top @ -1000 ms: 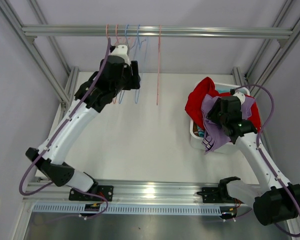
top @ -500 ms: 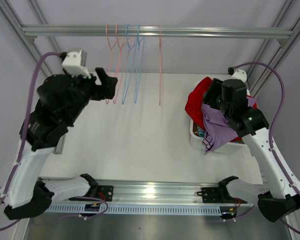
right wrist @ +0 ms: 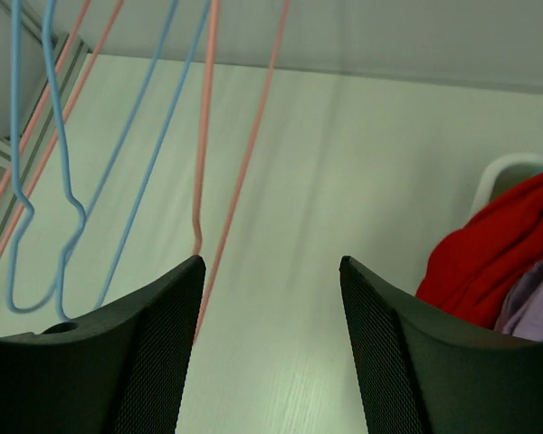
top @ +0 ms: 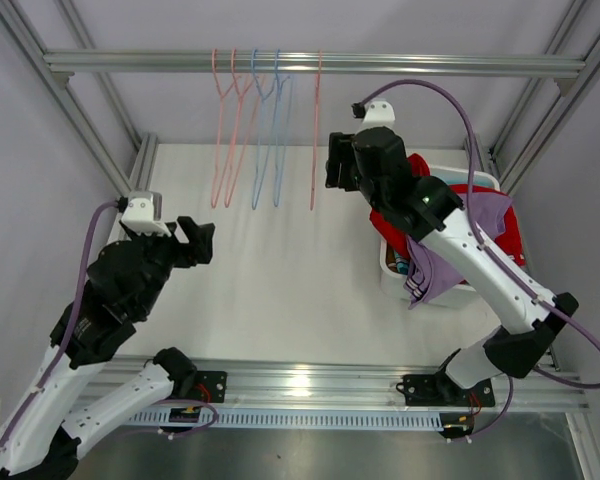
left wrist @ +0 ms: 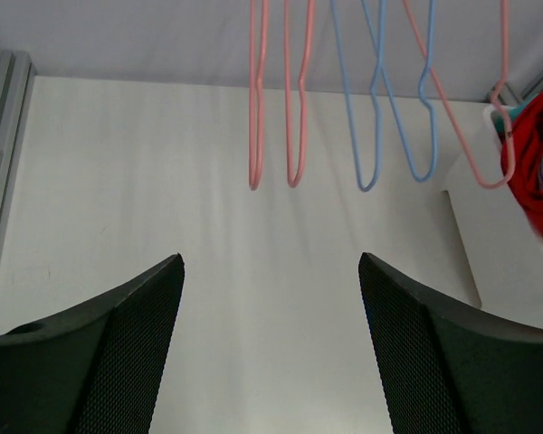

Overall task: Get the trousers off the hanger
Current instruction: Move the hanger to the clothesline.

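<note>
Several bare wire hangers, pink [top: 220, 140] and blue [top: 278, 130], hang from the top rail [top: 430, 66]; none carries any trousers. Red trousers [top: 505, 230] and lavender trousers [top: 430, 275] lie heaped in the white basket [top: 390, 262] at the right, the lavender pair drooping over its front. My left gripper [top: 198, 240] hovers open at the near left, facing the hangers [left wrist: 254, 108], with nothing between its fingers [left wrist: 127, 344]. My right gripper [top: 335, 170] is open and empty, just right of the rightmost pink hanger [right wrist: 202, 136], with the red trousers [right wrist: 498, 253] at its right.
A bit of teal cloth [top: 405, 268] shows inside the basket. Aluminium frame posts [top: 100, 140] stand at both back corners, with a rail along the near edge [top: 300, 380]. White tabletop [top: 280, 280] lies between the arms.
The left arm pulled back from the hangers to the near left, jaws wider. The right arm rose from the basket and swung left to the hangers, leaving the lavender trousers behind.
</note>
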Available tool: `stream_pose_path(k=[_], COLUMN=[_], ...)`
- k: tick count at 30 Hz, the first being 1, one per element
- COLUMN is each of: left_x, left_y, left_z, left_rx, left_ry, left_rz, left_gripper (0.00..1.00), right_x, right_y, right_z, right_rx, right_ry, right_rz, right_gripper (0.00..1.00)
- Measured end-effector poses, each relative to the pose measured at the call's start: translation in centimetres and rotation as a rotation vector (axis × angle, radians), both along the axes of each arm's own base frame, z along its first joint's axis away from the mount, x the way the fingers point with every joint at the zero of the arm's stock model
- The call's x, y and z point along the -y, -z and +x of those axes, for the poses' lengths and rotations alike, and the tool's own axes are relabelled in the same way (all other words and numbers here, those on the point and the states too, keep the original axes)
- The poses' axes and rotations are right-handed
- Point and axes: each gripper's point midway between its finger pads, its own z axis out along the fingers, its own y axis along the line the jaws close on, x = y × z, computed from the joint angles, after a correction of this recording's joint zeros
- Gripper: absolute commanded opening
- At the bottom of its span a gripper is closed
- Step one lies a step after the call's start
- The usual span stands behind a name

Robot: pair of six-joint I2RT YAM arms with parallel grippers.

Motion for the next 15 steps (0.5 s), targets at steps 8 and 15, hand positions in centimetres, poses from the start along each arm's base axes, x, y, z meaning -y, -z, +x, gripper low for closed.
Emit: stream_pose_path(k=[8, 15], left_x=[-0.7, -0.8], left_y=[3.8, 3.3], left_z=[0.1, 0.1], left_rx=[-0.005, 0.023], left_ry=[-0.041, -0.04], left_rz=[0.013, -0.01], left_gripper=[0.83, 0.84], right_x=[-4.3, -7.4], right_y=[0.0, 3.3], right_z=[2.0, 3.6], right_rx=[0.02, -0.019], right_ry=[-0.025, -0.035], right_rz=[-0.039, -0.103], right_gripper=[0.65, 0.48])
